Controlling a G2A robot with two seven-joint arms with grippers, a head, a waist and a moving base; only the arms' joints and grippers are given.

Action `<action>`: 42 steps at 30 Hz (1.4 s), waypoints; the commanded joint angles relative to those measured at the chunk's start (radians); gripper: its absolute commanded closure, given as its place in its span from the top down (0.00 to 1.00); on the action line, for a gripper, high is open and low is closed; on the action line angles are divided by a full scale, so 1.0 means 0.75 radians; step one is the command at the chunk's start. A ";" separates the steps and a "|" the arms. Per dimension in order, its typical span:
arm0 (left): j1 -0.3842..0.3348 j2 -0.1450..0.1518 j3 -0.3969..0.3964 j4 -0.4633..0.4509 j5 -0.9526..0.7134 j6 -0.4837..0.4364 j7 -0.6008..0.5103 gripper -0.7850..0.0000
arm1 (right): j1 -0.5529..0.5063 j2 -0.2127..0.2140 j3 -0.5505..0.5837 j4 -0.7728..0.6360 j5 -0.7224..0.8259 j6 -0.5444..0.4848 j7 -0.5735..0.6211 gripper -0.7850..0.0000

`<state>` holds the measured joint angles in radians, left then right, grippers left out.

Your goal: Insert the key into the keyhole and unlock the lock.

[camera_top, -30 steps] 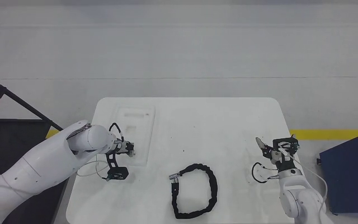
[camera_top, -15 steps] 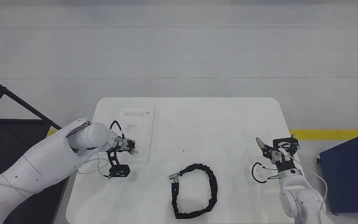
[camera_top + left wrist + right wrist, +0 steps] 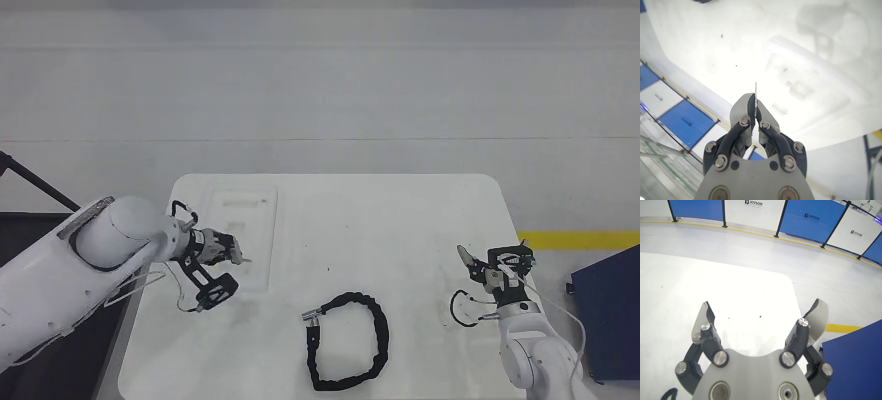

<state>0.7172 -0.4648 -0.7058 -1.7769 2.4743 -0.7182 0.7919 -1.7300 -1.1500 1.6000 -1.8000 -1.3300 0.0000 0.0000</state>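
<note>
A black fabric-sleeved chain lock (image 3: 355, 340) lies curled at the table's front middle, its metal lock end (image 3: 311, 317) pointing left. My left gripper (image 3: 234, 258) (image 3: 755, 103) hovers over the table's left part, left of the lock, shut on a thin silver key (image 3: 755, 94) whose blade sticks out past the fingertips. My right gripper (image 3: 493, 257) (image 3: 762, 311) stands open near the table's right edge, with nothing between its fingers.
A shallow clear tray (image 3: 240, 235) lies on the white table (image 3: 400, 230) at the back left, just beyond the left gripper. A blue box (image 3: 610, 310) stands off the table's right side. Bare tabletop lies between the lock and the right gripper.
The left arm has lifted and turned, carrying the key slightly up and back over the tray's edge. The lock and the right arm have not moved.
</note>
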 commanded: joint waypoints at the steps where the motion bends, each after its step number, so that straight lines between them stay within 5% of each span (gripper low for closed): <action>1: 0.127 0.019 -0.091 0.006 -0.426 0.057 -0.193 0.00 | 0.000 0.000 0.000 0.000 0.000 0.000 0.000 1.00; 6: 0.394 0.049 -0.180 -0.009 -0.912 0.296 -0.466 0.00 | 0.000 0.000 0.000 0.000 0.000 0.000 0.000 1.00; 9: 0.503 0.058 -0.196 0.000 -1.103 0.363 -0.435 0.00 | 0.000 0.000 0.000 0.000 0.000 0.000 0.000 1.00; 15: 0.643 0.046 -0.189 0.099 -1.499 0.309 -0.341 0.00 | 0.000 0.000 0.000 0.000 0.000 0.000 0.000 1.00; 19: 0.678 0.021 -0.172 0.157 -1.700 0.246 -0.316 0.00 | 0.000 0.000 0.000 0.000 0.000 0.000 0.000 1.00; 27: 0.673 -0.021 -0.166 0.239 -1.943 -0.074 -0.191 0.00 | 0.000 0.000 0.000 0.000 0.000 0.000 0.000 1.00; 38: 0.671 -0.022 -0.166 0.242 -1.944 -0.082 -0.190 0.00 | 0.002 0.000 0.002 0.002 -0.009 0.001 -0.002 1.00; 42: 0.671 -0.022 -0.166 0.242 -1.944 -0.082 -0.190 0.00 | 0.064 0.009 -0.007 0.035 -0.266 0.027 -0.014 1.00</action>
<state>1.2208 -0.4816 -0.8307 -1.5956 1.0161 -0.7799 0.6491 -1.6963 -1.1456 1.6033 -1.7763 -1.4382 0.0203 -0.0046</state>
